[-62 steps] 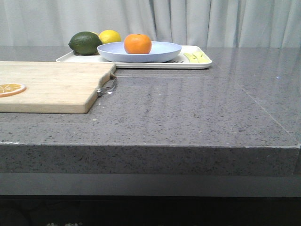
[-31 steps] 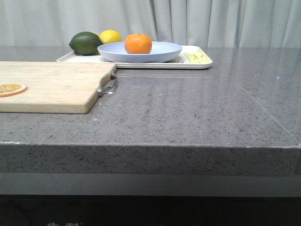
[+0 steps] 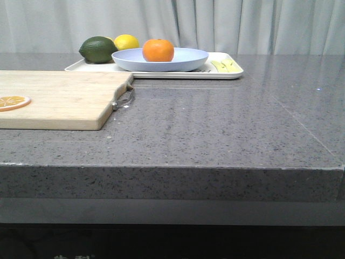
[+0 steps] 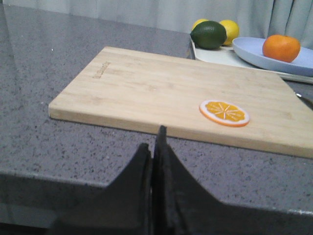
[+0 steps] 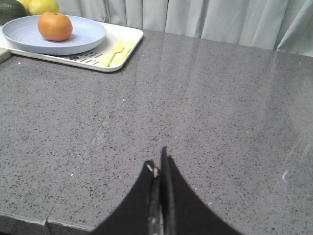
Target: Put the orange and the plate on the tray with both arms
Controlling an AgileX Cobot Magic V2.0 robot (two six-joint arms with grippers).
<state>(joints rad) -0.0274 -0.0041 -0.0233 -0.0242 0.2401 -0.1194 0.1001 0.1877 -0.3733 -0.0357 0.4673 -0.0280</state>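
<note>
The orange (image 3: pixel 158 50) sits in the pale lavender-blue plate (image 3: pixel 178 60), and the plate rests on the cream-white tray (image 3: pixel 226 74) at the back of the counter. All three also show in the left wrist view, the orange (image 4: pixel 280 47) in the plate (image 4: pixel 254 53), and in the right wrist view, the orange (image 5: pixel 55 26) in the plate (image 5: pixel 83 34) on the tray (image 5: pixel 128 44). My left gripper (image 4: pixel 154 139) is shut and empty near the counter's front edge, short of the cutting board. My right gripper (image 5: pixel 160 161) is shut and empty over bare counter. Neither gripper shows in the front view.
A light wooden cutting board (image 3: pixel 64 100) with a metal handle (image 3: pixel 125 99) lies at the left and carries a thin orange slice (image 3: pixel 12 101). A dark green fruit (image 3: pixel 97 49) and a yellow lemon (image 3: pixel 126 42) sit on the tray's left end. Curtains hang behind.
</note>
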